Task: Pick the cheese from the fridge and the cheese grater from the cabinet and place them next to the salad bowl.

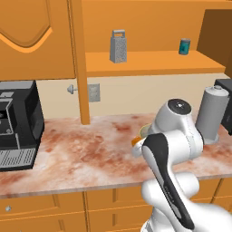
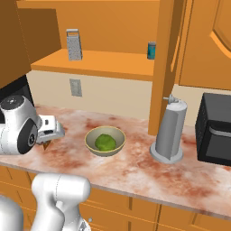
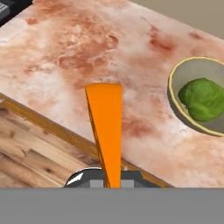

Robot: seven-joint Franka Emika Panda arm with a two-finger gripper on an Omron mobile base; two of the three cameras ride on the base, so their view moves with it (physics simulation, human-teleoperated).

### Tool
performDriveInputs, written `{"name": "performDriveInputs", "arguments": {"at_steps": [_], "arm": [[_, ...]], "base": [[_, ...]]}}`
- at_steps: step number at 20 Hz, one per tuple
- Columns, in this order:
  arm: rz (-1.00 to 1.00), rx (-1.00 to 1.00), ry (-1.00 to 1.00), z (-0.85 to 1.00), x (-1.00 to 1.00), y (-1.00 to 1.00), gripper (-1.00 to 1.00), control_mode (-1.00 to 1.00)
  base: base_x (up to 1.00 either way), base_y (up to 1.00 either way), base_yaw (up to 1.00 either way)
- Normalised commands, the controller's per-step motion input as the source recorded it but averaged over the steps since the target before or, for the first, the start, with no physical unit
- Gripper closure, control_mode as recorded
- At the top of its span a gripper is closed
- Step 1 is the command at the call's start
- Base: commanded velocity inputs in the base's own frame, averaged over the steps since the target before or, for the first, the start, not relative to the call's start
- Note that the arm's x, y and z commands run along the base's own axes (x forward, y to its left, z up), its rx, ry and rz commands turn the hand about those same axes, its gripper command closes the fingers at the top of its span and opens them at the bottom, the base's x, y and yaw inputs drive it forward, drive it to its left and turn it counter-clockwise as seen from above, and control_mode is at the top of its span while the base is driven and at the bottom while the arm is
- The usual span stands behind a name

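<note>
Now the cheese [image 3: 106,131] sits clenched in the end effector [image 3: 113,181], held above the bench [image 3: 87,52] near its front edge, left of the bowl [image 2: 105,141]. Leafy greens [image 2: 105,142] lie inside the bowl. Well above the bowl, the grater [image 2: 74,45] stands upright on the open cabinet [image 2: 103,63] shelf, with a teal can [image 2: 151,50] farther right.
</note>
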Motion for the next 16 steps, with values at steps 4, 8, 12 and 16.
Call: {"name": "performDriveInputs", "arguments": {"at_steps": [4,8,12,16], "arm": [[0.00,0.00,-0.10,-0.54,0.22,0.00,1.00,-1.00],[-0.03,0.00,-0.11,-0.58,0.29,0.03,1.00,-1.00],[-0.05,0.00,-0.07,-0.58,0.36,0.00,1.00,-1.00],[-0.06,0.00,-0.07,-0.60,0.41,0.01,1.00,-1.00]], "base": [[0.00,0.00,0.00],[0.00,0.00,0.00],[0.00,0.00,0.00],[0.00,0.00,0.00]]}}
